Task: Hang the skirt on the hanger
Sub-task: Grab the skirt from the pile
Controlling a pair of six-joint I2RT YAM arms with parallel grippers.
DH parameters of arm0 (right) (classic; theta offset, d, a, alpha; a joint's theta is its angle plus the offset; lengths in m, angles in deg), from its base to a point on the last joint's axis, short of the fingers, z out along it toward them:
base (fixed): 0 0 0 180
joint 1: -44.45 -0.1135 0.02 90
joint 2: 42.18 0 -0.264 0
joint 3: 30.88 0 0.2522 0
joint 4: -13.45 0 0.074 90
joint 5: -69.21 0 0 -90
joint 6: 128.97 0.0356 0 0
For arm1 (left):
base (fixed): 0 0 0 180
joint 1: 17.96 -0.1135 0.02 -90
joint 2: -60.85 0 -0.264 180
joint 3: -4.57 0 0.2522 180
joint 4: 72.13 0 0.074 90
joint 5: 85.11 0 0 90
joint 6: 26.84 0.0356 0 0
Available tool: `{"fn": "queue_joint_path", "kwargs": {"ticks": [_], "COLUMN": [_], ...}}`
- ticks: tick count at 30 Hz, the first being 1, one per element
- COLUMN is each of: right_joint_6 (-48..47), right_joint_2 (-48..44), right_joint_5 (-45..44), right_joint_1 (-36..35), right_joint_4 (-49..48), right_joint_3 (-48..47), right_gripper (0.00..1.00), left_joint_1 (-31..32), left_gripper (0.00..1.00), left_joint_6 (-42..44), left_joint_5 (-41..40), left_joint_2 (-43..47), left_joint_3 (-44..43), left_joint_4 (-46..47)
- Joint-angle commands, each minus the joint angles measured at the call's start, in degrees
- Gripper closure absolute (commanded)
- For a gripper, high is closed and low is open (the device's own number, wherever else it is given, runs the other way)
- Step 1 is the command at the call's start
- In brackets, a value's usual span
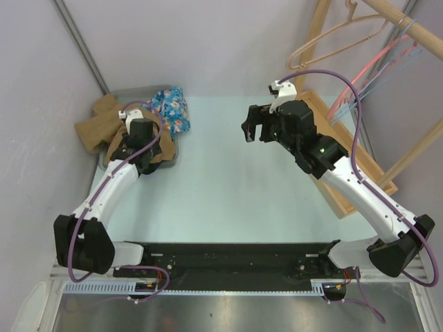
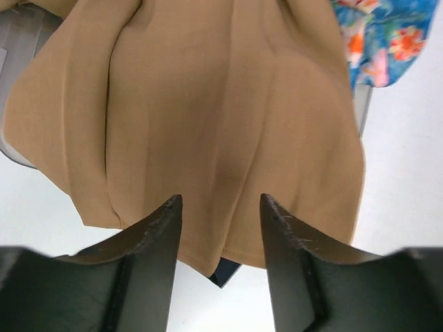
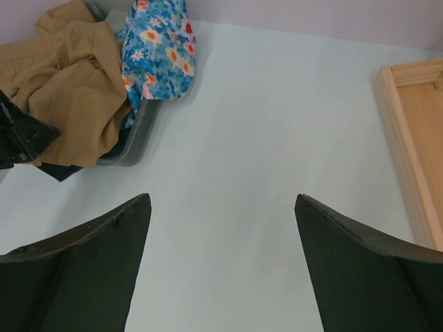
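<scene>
A tan skirt (image 1: 97, 124) lies crumpled in a grey tray (image 1: 131, 91) at the back left, next to a blue floral garment (image 1: 173, 109). My left gripper (image 1: 142, 149) hovers over the tan skirt (image 2: 208, 124), open, its tips (image 2: 220, 200) at the hem with nothing held. My right gripper (image 1: 252, 128) is open and empty above the middle of the table (image 3: 221, 200). A beige hanger (image 1: 332, 38) hangs on the wooden rail at the back right, with a pink hanger (image 1: 360, 83) and pale blue ones beside it.
The rack's wooden base (image 1: 346, 138) lies along the right side of the table, also in the right wrist view (image 3: 415, 138). A dark blue cloth corner (image 2: 225, 270) pokes out under the tan hem. The tray's rim (image 3: 138, 131) and floral garment (image 3: 159, 55) show in the right wrist view.
</scene>
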Motion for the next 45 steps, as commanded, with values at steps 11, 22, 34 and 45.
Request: {"fn": "queue_joint_path", "kwargs": {"ticks": [11, 22, 34, 45], "right_joint_6": [1.9, 3.9, 5.7, 5.8], "right_joint_2": [-1.3, -4.9, -6.9, -9.1], "right_joint_5": [1.7, 1.6, 3.6, 2.8], "right_joint_1": [0.6, 0.5, 0.7, 1.2], "right_joint_4": [1.1, 0.7, -0.7, -1.0], "right_joint_3": [0.4, 4.1, 6.4, 6.9], "right_gripper": [0.12, 0.13, 0.13, 0.12], "left_joint_1": [0.2, 11.6, 15.8, 17.0], "left_gripper": [1.00, 1.00, 1.00, 1.00], "left_joint_6": [-0.4, -4.0, 4.6, 15.5], "left_joint_5": [-0.5, -1.3, -11.6, 3.3], "left_joint_2": [-2.7, 9.6, -4.2, -5.2], "left_joint_3": [-8.4, -23.4, -64.1, -73.1], "left_joint_4": [-4.8, -10.0, -5.0, 14.4]}}
